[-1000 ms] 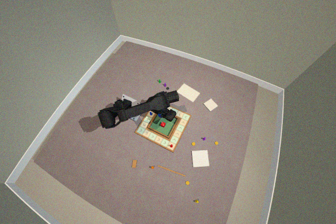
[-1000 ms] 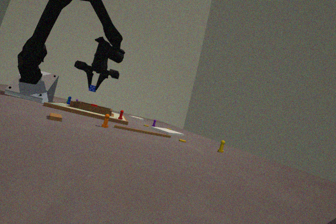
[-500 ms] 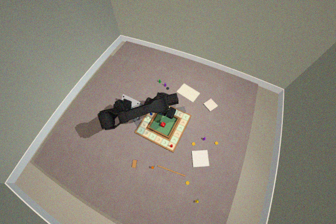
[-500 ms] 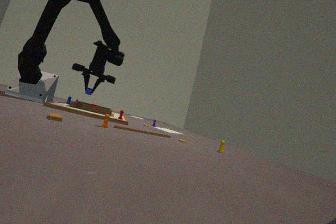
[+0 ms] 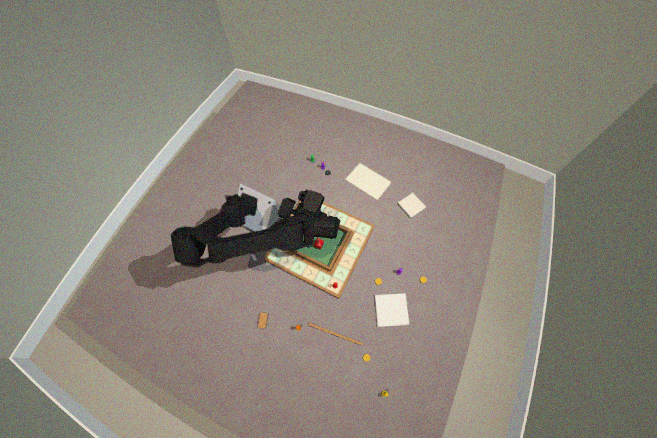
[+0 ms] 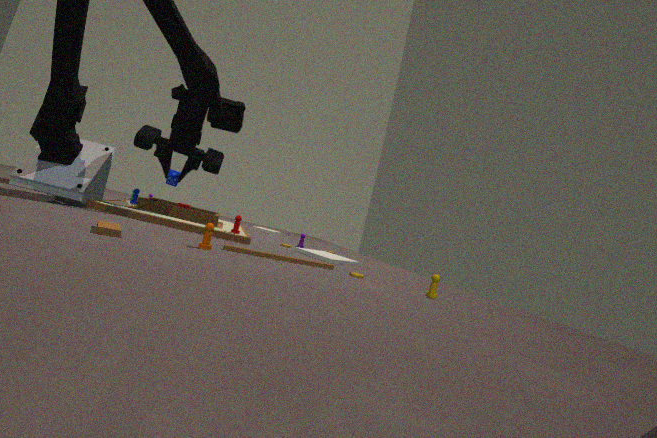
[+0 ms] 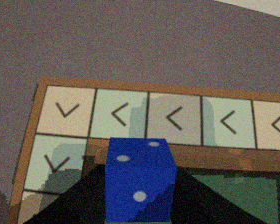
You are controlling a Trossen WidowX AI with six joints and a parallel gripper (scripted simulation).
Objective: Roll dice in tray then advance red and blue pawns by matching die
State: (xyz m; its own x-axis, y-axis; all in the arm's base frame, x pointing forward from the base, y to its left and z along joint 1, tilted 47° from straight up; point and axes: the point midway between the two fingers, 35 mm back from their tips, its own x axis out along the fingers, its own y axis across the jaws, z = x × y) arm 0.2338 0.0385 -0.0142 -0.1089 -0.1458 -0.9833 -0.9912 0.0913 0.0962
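My gripper [image 6: 173,178] [image 7: 138,175] is shut on the blue die [image 6: 172,177] [image 7: 140,192] and holds it in the air above the board [image 5: 337,296] [image 7: 136,88]. In the wrist view the die hangs in front of the tray wall near a board corner. The red die [image 5: 319,243] lies in the green tray [image 5: 331,255]. The red pawn [image 5: 335,285] [image 6: 237,224] stands on a corner square. The blue pawn [image 6: 134,196] stands on the board's side near the arm base; the arm hides it in the top view.
Around the board are an orange pawn [image 5: 298,327] [image 6: 206,236], a wooden block [image 5: 262,320] [image 6: 109,228], a thin stick [image 5: 335,334], a yellow pawn [image 5: 385,393] [image 6: 433,286], purple pawns [image 5: 399,271] [image 5: 322,165], a green pawn [image 5: 312,158], yellow discs [image 5: 378,281] and white sheets [image 5: 392,309] [image 5: 368,180].
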